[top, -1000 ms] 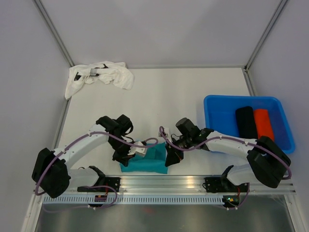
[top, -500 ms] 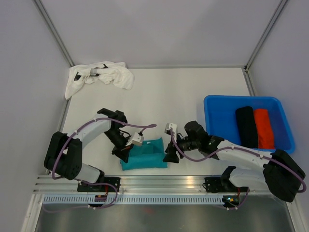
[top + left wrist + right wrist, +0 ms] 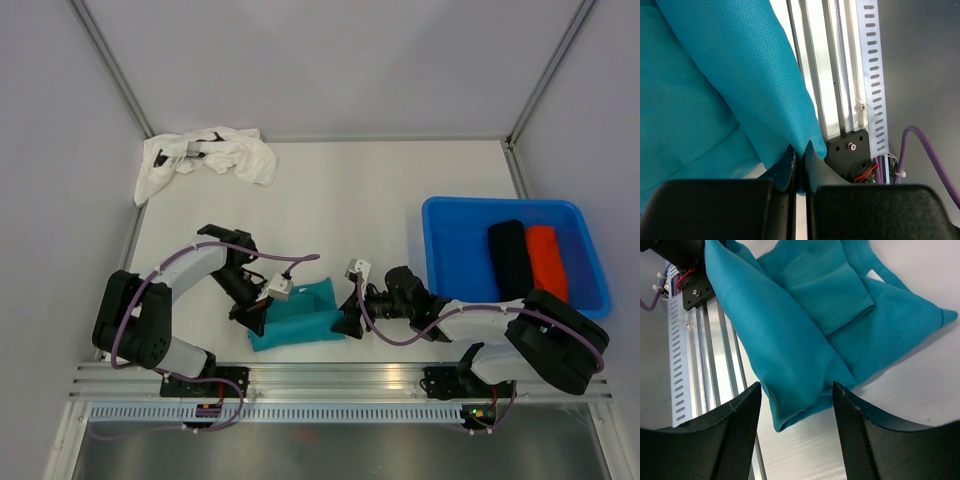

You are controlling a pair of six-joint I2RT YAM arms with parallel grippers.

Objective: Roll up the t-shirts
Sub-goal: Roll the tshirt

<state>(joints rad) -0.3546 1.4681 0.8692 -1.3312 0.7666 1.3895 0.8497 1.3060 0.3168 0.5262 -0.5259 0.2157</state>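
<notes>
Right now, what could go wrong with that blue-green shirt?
The left tool pinches only a thin edge of the teal cotton t-shirt, so it may slip free. The right tool is open, so the roll could skew. Fabric by the slotted metal rail might snag.

Your teal shirt point(image 3: 305, 320) still lies loosely part-folded. Its left side is now raised in a loose fold and its outline has become slanted. Your left gripper point(image 3: 254, 320) has barely moved from the shirt's left edge, where it now pinches the cloth. Your right arm point(image 3: 480, 316) has stayed low to the right of the shirt.
</notes>
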